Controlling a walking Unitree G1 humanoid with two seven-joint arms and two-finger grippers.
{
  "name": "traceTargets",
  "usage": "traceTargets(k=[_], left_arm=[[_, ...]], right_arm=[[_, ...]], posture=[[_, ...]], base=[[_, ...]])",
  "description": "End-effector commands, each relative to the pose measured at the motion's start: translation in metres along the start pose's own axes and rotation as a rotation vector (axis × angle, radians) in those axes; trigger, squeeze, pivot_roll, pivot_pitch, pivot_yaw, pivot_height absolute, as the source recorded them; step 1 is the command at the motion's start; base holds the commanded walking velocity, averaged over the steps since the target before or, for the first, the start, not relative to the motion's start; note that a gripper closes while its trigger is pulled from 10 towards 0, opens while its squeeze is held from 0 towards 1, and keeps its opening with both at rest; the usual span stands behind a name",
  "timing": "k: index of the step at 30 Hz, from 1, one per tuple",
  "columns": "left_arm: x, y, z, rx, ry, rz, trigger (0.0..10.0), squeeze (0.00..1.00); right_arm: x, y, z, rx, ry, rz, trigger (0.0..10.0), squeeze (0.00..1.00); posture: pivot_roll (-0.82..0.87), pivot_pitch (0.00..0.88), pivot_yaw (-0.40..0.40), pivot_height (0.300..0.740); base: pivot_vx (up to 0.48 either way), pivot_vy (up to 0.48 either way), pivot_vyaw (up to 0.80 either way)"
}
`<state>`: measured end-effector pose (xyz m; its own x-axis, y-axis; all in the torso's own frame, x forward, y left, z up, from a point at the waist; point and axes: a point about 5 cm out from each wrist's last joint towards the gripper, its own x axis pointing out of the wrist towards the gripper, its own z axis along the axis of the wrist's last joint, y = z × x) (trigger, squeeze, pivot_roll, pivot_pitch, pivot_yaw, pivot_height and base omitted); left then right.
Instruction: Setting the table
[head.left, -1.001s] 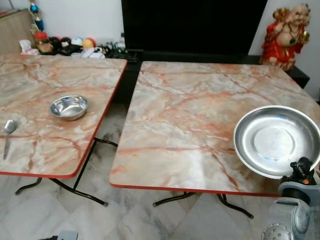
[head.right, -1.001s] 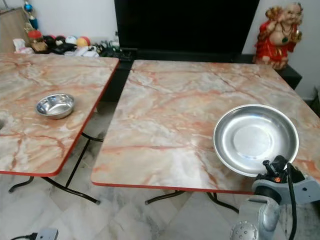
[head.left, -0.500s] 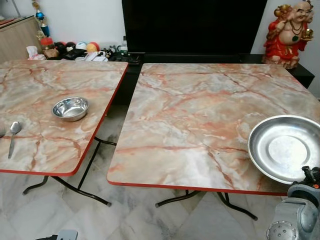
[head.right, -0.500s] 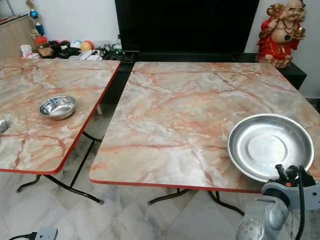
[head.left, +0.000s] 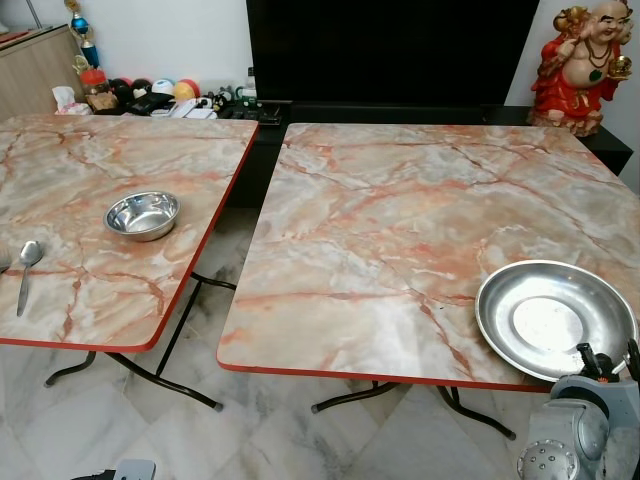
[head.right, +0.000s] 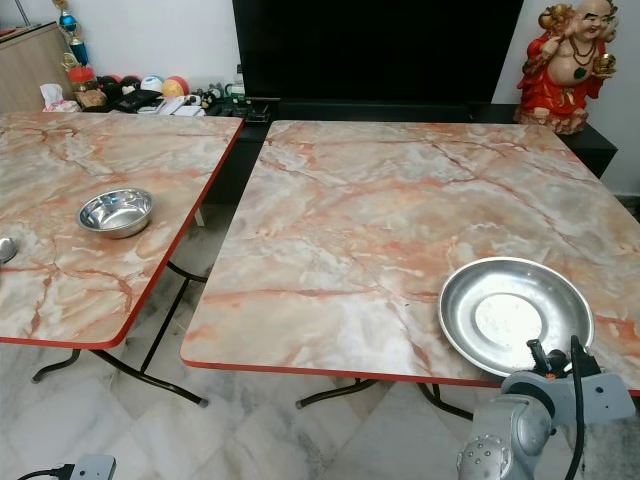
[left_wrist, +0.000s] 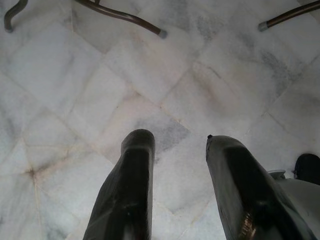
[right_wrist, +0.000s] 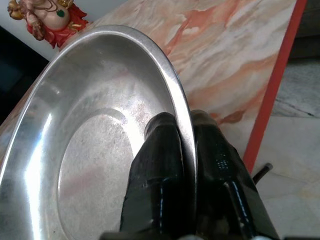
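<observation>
A large steel plate (head.left: 556, 318) lies low over the near right corner of the right marble table (head.left: 400, 230). My right gripper (right_wrist: 184, 131) is shut on the plate's (right_wrist: 95, 125) near rim, one finger inside and one outside. The right arm (head.right: 525, 420) rises from below the table's front edge. On the left table (head.left: 80, 200) sit a small steel bowl (head.left: 142, 215) and a spoon (head.left: 26, 272). My left gripper (left_wrist: 177, 145) hangs open over the floor with nothing between its fingers.
A gap with folding table legs (head.left: 170, 370) separates the two tables. A black TV cabinet (head.left: 390, 50) stands behind them, with a red and gold statue (head.left: 585, 60) at the far right and toys (head.left: 150, 95) at the far left.
The plate has come down and flattened toward the right table's near right corner, still in my right gripper. The camera has shifted slightly.
</observation>
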<state>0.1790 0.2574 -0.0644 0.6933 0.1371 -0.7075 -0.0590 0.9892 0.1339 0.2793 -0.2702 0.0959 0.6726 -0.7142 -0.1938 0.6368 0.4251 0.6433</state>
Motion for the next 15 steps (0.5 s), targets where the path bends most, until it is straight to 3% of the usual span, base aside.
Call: traceTargets(k=[1,4,5,6,7,8,10,14,15], left_arm=[[-0.0017,0.0034,-0.0044,0.014,0.019,0.005,10.0,0.00],[-0.0018,0.0037,-0.0043,0.018,0.019,0.004,10.0,0.00],[-0.0018,0.0037,-0.0043,0.018,0.019,0.005,10.0,0.00],[-0.0018,0.0037,-0.0043,0.019,0.019,0.004,10.0,0.00],[-0.0018,0.0039,-0.0042,0.020,0.019,0.005,10.0,0.00],[-0.0018,0.0040,-0.0042,0.022,0.019,0.004,10.0,0.00],[-0.0018,0.0040,-0.0043,0.022,0.019,0.004,10.0,0.00],[-0.0017,0.0038,-0.0043,0.023,0.021,0.002,10.0,0.00],[-0.0017,0.0038,-0.0042,0.024,0.021,0.001,10.0,0.00]], right_arm=[[-0.0002,0.0082,-0.0029,0.016,0.019,0.007,10.0,0.00],[-0.0004,0.0104,-0.0058,0.033,0.034,-0.001,10.0,0.00],[-0.0004,0.0108,-0.0062,0.035,0.037,-0.002,10.0,0.10],[-0.0005,0.0111,-0.0065,0.035,0.038,-0.002,10.0,0.49],[-0.0006,0.0115,-0.0068,0.035,0.039,-0.001,10.0,0.59],[-0.0010,0.0122,-0.0081,0.027,0.047,0.002,10.0,0.61],[-0.0012,0.0123,-0.0089,0.021,0.051,0.004,10.0,0.60],[-0.0019,0.0120,-0.0113,0.001,0.063,0.004,10.0,0.46],[-0.0019,0.0116,-0.0113,0.003,0.062,0.002,10.0,0.24]], posture=[[-0.02,0.044,0.009,0.740],[-0.02,0.046,0.009,0.740],[-0.02,0.046,0.009,0.740],[-0.02,0.046,0.009,0.740],[-0.02,0.046,0.010,0.740],[-0.02,0.047,0.010,0.740],[-0.02,0.046,0.010,0.740],[-0.02,0.046,0.011,0.740],[-0.02,0.047,0.011,0.740]], base=[[0.000,0.000,0.00],[0.000,0.000,0.00],[0.000,0.000,0.00],[0.000,0.000,0.00],[0.000,0.000,0.00],[0.000,0.000,0.00],[0.000,0.000,0.00],[0.000,0.000,0.00],[0.000,0.000,0.00]])
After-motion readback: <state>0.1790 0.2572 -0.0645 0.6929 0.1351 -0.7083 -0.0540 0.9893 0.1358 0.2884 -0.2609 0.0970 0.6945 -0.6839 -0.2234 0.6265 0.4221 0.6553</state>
